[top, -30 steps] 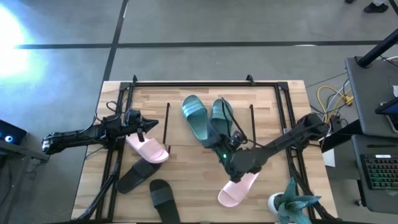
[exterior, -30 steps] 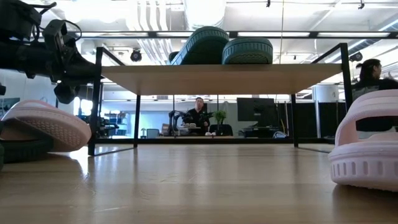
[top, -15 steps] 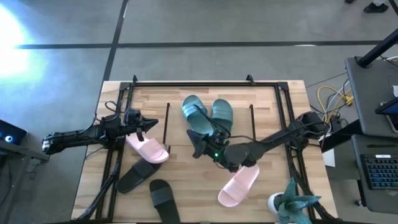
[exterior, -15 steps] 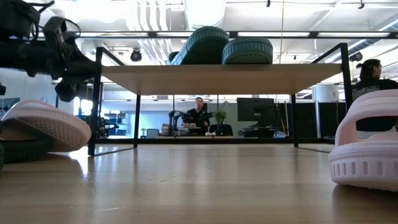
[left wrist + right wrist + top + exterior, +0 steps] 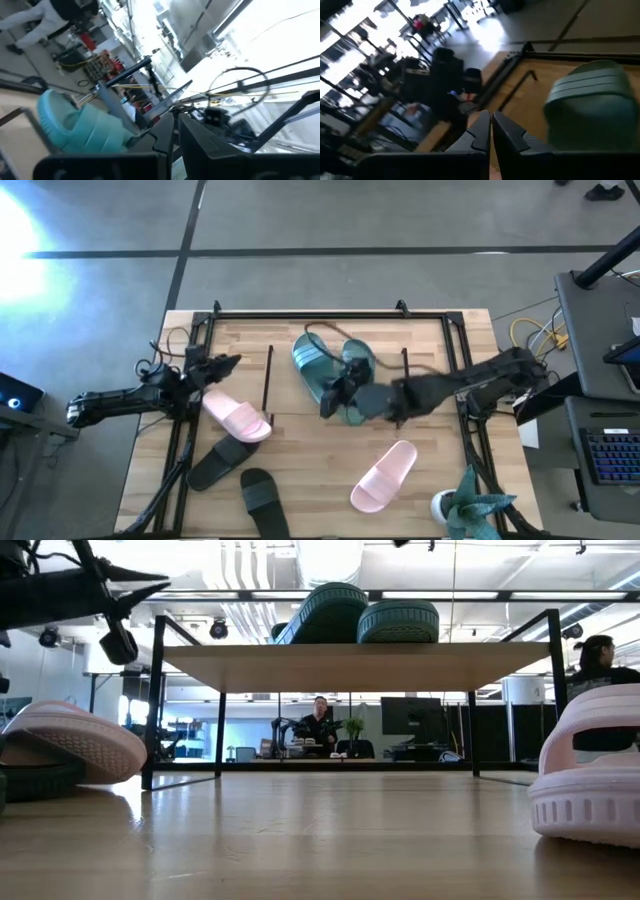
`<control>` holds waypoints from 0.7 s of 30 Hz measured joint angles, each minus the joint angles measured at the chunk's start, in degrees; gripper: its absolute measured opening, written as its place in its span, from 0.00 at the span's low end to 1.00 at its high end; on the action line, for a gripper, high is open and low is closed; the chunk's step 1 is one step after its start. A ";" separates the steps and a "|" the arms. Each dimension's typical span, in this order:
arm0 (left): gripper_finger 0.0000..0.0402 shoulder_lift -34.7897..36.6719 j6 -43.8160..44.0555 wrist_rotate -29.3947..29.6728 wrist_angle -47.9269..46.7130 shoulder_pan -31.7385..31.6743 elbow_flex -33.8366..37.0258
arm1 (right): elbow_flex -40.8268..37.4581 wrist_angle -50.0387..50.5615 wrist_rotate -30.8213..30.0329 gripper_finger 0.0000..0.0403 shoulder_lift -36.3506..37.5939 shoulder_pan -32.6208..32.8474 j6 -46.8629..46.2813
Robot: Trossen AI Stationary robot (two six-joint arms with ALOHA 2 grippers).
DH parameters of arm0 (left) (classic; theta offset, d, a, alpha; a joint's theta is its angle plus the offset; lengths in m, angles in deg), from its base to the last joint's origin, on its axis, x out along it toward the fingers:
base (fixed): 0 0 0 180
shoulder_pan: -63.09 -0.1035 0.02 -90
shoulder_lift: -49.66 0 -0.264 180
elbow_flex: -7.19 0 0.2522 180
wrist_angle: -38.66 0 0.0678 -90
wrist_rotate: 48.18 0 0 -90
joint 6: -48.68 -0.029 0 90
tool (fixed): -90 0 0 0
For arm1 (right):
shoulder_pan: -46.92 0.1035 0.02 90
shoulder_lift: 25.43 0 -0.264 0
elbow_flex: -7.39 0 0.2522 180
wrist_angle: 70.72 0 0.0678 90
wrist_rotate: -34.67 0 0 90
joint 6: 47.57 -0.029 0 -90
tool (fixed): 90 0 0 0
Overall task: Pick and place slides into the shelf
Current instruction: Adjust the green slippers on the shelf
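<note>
Two ribbed teal-green rubber slides point(image 5: 322, 366) lie side by side on the low black-rod shelf with its light wood board point(image 5: 385, 395), and the right gripper point(image 5: 330, 402) hangs just over their near ends. The left gripper point(image 5: 228, 363) sits left of the shelf, above a pale pink slide point(image 5: 236, 418). Two black slides point(image 5: 240, 476) lie nearer, another pink slide point(image 5: 383, 475) to the right.

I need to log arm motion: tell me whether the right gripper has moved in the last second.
Yes. In the high view the right gripper has turned, staying roughly in place over the teal slides on the shelf.
</note>
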 joint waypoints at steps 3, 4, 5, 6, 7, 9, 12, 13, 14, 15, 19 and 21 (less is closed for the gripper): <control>0.03 0.07 0.00 0.76 0.97 -0.02 0.01 | 3.69 9.79 4.61 0.03 1.58 -2.33 2.49; 0.03 0.21 0.04 1.26 1.99 -0.02 0.04 | 4.82 12.23 6.02 0.03 1.84 -3.09 3.62; 0.03 0.17 0.18 1.63 3.86 -0.02 0.04 | 5.91 14.53 7.39 0.03 1.98 -3.82 4.70; 0.03 0.09 0.17 1.77 6.00 -0.02 0.04 | 6.93 16.86 8.79 0.03 1.99 -4.53 5.58; 0.03 0.05 0.18 1.81 8.34 -0.02 0.04 | 7.87 19.35 10.19 0.03 1.97 -5.28 6.02; 0.03 -0.49 0.22 1.13 15.34 0.08 0.04 | 9.15 24.10 12.56 0.03 1.92 -6.42 5.87; 0.03 -2.38 -0.78 -3.22 21.46 0.07 -2.23 | 10.15 31.58 14.86 0.03 1.92 -7.35 4.40; 0.03 -3.13 -1.18 -4.31 20.17 0.08 -3.47 | 10.50 35.15 15.32 0.03 1.91 -7.41 3.21; 0.03 -4.31 -1.38 -4.85 17.35 0.09 -5.05 | 10.82 38.90 15.83 0.03 1.90 -7.53 1.66; 0.03 -5.78 -1.91 -5.30 13.51 0.09 -6.79 | 10.92 42.56 16.38 0.03 1.90 -7.55 -0.26; 0.03 -14.83 -7.36 -9.43 -5.47 0.09 -15.53 | 10.39 51.79 18.72 0.03 1.83 -7.55 -4.62; 0.03 -20.11 -10.66 -13.61 -12.19 0.09 -20.50 | 10.31 52.80 20.56 0.03 1.81 -7.55 -4.98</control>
